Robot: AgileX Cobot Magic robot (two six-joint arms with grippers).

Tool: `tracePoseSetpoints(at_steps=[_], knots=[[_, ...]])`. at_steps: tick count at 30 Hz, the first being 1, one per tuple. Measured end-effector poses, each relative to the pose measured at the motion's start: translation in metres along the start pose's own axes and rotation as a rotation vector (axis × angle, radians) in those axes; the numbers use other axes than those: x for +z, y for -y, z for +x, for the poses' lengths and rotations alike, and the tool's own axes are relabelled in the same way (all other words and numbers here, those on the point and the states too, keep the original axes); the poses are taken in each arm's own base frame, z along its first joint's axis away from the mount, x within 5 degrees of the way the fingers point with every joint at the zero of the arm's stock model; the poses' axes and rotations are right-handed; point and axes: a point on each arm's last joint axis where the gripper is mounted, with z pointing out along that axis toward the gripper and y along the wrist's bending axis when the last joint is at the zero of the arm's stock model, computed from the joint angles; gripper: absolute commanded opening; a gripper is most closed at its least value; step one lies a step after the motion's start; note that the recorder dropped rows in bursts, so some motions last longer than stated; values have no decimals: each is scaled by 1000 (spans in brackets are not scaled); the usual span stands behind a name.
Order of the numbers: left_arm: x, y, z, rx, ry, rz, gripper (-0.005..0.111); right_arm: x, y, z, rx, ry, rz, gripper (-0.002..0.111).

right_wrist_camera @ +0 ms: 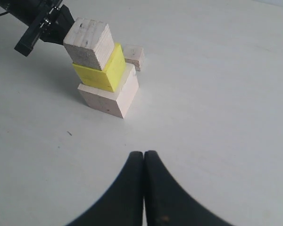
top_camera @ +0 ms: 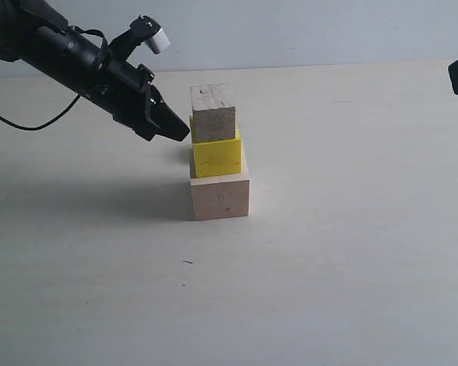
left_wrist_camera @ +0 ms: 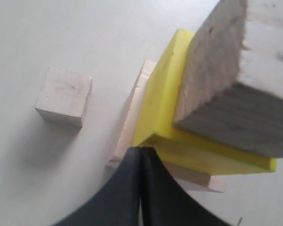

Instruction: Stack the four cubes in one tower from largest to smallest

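Left gripper (left_wrist_camera: 140, 157) I hold clenched and empty at 9 o'clock of the tower (top_camera: 214, 145), right gripper (right_wrist_camera: 144, 157) likewise; pale cube (top_camera: 220, 197), yellow cube (top_camera: 216, 158) and wooden cube (top_camera: 212, 114) stacked, small cube (left_wrist_camera: 63, 96) on the table (top_camera: 328, 267) near the base, not yet placed.

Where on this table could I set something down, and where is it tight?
Wide bare table lies in front of the tower and to its right, up to the right hand. It is crowded at the tower's left, where the shut left hand hangs close beside the top cube, and behind it, where a small loose cube sits.
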Motion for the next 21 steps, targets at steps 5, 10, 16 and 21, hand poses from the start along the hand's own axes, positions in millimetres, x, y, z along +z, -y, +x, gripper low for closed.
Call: tracePoseSetpoints(at_steps=[5, 10, 16, 21], knots=[[0, -1, 0, 1, 1, -6, 0, 0, 0, 0, 2, 0, 0, 0], [0, -1, 0, 1, 2, -8, 0, 0, 0, 0, 2, 3, 0, 0], [0, -1, 0, 4, 2, -10, 0, 0, 0, 0, 4, 3, 0, 0], [0, -1, 0, 8, 2, -10, 0, 0, 0, 0, 4, 3, 0, 0]])
